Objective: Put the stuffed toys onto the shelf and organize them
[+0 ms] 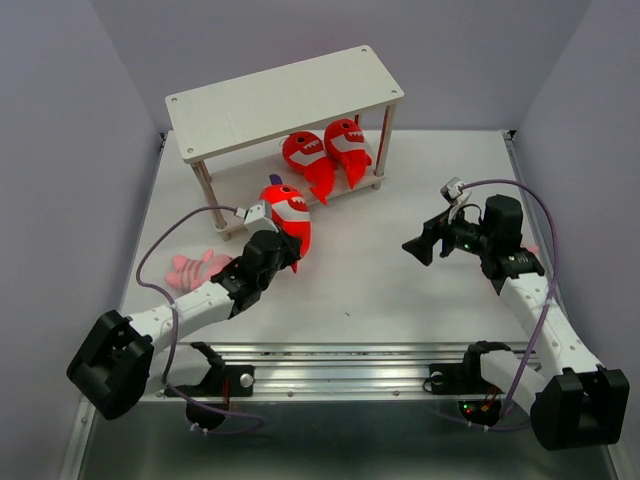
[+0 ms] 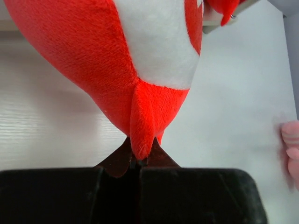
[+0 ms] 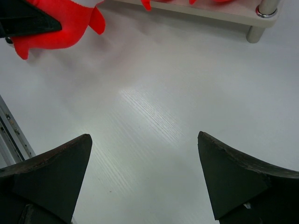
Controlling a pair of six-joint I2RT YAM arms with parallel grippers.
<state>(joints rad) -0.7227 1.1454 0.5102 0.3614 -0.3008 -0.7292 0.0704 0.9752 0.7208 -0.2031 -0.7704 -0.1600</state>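
Red shark point(image 1: 290, 215), seemingly tail-first, pinched in left tool point(image 2: 139, 159), right tool point(image 3: 144, 135) gaping, empty

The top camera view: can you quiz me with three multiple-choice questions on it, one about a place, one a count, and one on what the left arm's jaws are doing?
1. Where on the shelf do two red sharks lie?
A) top board B) hanging off a leg C) lower tier
2. How many red sharks show in all?
A) one B) three C) five
3. The left arm's jaws are:
A) shut on a red shark B) open, empty C) shut on a pink toy

C, both lie under the top board. B, two shelved plus the held shark. A, the left wrist view shows them pinching its tail.
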